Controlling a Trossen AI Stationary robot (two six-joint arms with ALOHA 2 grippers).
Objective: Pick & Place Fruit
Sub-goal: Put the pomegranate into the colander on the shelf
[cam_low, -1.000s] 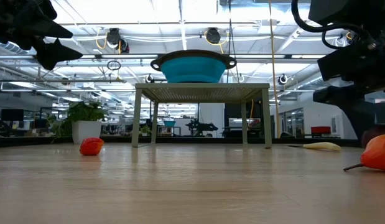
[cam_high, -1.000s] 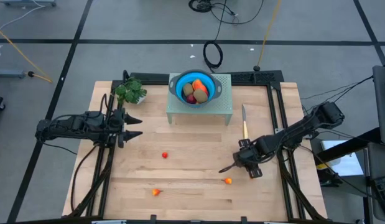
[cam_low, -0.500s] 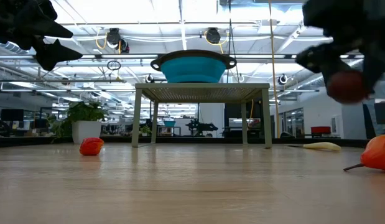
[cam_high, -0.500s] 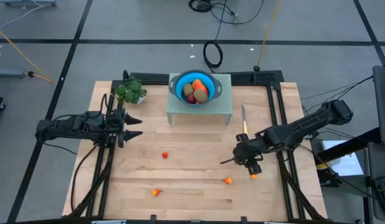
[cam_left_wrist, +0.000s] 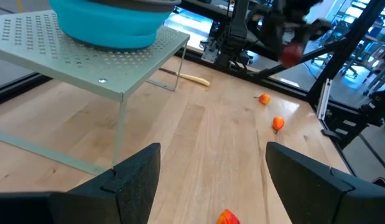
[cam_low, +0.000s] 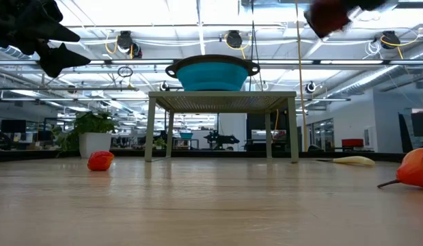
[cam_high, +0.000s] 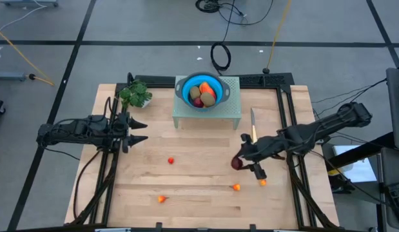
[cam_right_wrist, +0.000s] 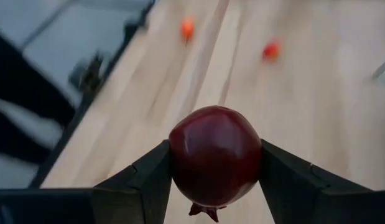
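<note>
A dark red round fruit (cam_right_wrist: 216,155) hangs above the right half of the table, and my right gripper (cam_high: 240,162) is shut on it. In the low view the fruit (cam_low: 327,17) sits high above the wood. Tiny orange-red pieces lie on the table: one (cam_high: 171,160) left of centre, one (cam_high: 162,199) near the front, one (cam_high: 236,187) and one (cam_high: 262,182) below my right gripper. More fruit fills the blue bowl (cam_high: 184,87) on the perforated stand (cam_high: 231,113). My left gripper (cam_high: 140,132) waits open at the table's left. My right gripper pinches the dark red fruit by two opposite sides (cam_right_wrist: 180,163) between its two fingers (cam_right_wrist: 284,180). The fingers slant down from the table's right side. The fruit is lifted clear of the table, its small crown (cam_right_wrist: 203,210) toward the gripper.
A yellow-handled knife (cam_high: 253,125) lies right of the stand. A green leafy bunch (cam_high: 135,95) sits at the far left. Black frame rails run along the table's left, right and far edges. Bare wood lies between the two arms.
My right gripper has risen from the table with the dark red fruit, which is now lifted clear. It has tipped from pointing steeply down toward more level. It has shifted a little toward the table's left and far edge, baring a tiny orange piece on the wood.
</note>
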